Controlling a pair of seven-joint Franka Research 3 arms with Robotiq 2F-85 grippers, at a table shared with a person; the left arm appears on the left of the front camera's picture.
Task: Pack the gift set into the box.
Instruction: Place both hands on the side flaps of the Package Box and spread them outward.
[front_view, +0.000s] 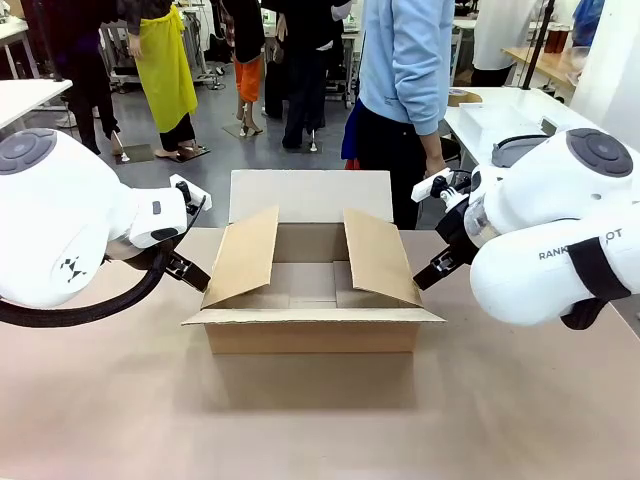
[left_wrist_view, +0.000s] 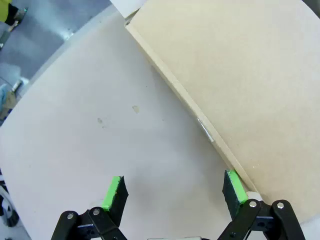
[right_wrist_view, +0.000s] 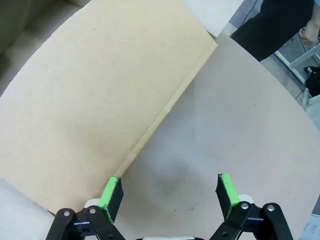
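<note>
**Open box mid-desk, a claw spread wide at each side**

A pale desk (front_view: 320, 430) runs across a busy workroom. A person in a light blue top (front_view: 405, 70) stands at its far edge, at about 1 o'clock from the box (front_view: 312, 338). The brown cardboard box sits at the centre of the desk with its four flaps open. The left flap (front_view: 243, 258) and right flap (front_view: 378, 255) slant up and inward.

The left claw (front_view: 195, 272) hangs at 9 o'clock of the box, just outside the left flap. It is released and grasps nothing. In its wrist view one green pad (left_wrist_view: 234, 186) sits just beside the flap's edge.

The right claw (front_view: 432, 270) hangs at 3 o'clock, likewise spread and empty. One of its pads (right_wrist_view: 111, 191) is close to the right flap's edge.
</note>
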